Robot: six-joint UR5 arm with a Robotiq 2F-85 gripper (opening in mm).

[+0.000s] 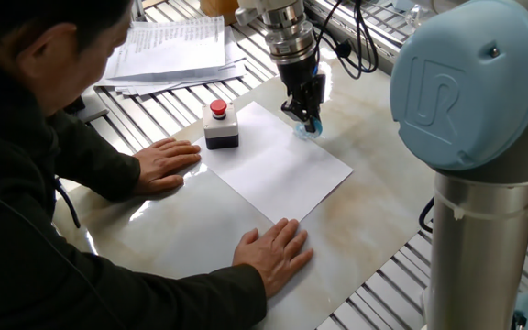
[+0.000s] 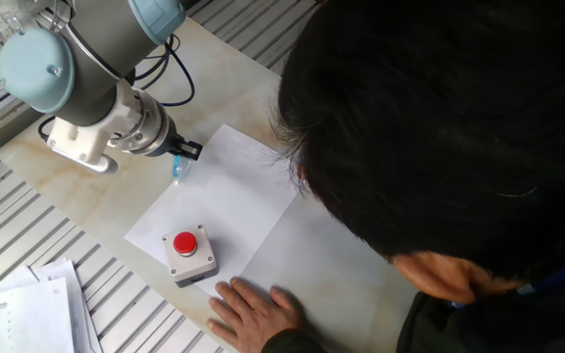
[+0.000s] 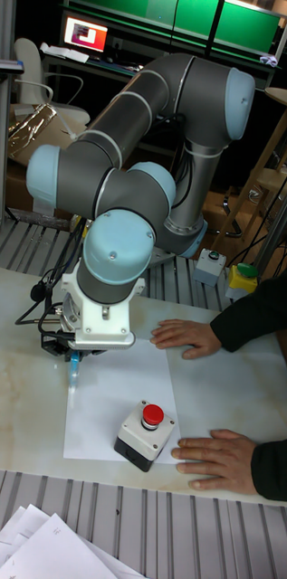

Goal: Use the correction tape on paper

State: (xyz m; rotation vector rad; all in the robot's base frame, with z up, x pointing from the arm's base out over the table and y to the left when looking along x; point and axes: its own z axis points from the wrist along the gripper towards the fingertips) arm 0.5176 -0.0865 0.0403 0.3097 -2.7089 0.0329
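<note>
firmly, end effector [image 1: 307, 117] pinches correction tape [image 1: 306, 129] against paper [image 1: 278, 163].

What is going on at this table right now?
The gripper holds the correction tape with its tip down at the edge of the paper. A person's hands rest flat on the table, and a box with a red button sits on the sheet's corner.
</note>
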